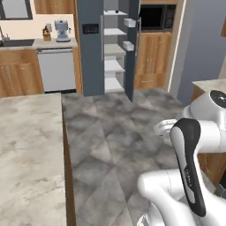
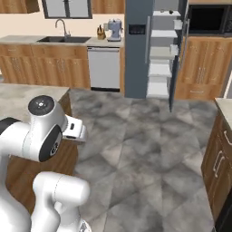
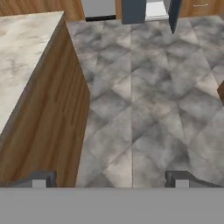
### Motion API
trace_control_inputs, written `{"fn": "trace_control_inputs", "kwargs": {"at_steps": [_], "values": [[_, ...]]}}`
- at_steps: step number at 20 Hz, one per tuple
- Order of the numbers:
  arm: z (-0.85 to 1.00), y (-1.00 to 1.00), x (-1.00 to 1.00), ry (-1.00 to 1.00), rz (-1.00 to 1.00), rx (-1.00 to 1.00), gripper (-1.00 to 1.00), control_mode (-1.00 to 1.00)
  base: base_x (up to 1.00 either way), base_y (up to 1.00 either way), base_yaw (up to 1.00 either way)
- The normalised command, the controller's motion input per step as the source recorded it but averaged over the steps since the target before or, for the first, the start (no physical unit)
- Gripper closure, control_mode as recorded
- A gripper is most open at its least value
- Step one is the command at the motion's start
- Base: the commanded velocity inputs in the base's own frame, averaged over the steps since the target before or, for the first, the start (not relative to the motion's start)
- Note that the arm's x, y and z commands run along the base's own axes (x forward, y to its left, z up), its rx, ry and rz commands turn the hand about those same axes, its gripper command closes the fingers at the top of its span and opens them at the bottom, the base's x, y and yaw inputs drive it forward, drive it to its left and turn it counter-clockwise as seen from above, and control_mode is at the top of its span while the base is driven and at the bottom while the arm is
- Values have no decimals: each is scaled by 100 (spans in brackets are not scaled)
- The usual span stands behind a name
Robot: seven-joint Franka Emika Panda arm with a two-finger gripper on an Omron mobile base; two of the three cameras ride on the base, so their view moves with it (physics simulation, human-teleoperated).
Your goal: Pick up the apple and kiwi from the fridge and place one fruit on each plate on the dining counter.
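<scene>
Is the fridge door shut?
No, the fridge door stands open, showing white shelves inside.

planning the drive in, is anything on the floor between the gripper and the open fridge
Nothing visible does. The grey tiled floor lies bare from the open gripper to the fridge, whose door stands open. The dining counter sits off to the left side of that path.

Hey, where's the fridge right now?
The fridge stands at the far wall across the grey floor, door open. A dishwasher is on its left, wooden cabinets under a microwave on its right.
</scene>
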Motion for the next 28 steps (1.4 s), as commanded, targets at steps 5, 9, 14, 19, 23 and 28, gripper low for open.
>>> {"fn": "trace_control_inputs", "kwargs": {"at_steps": [5,9,14,19,23,28], "values": [[0,0,0,0,0,0,-100,100,100,-69,24],[0,0,0,0,0,0,-100,100,100,-54,17],[0,0,0,0,0,0,-100,100,100,-41,3],[0,0,0,0,0,0,-100,100,100,-22,0],[0,0,0,0,0,0,-100,100,100,-5,-6],[0,0,0,0,0,0,-100,100,100,-2,-12]]}}
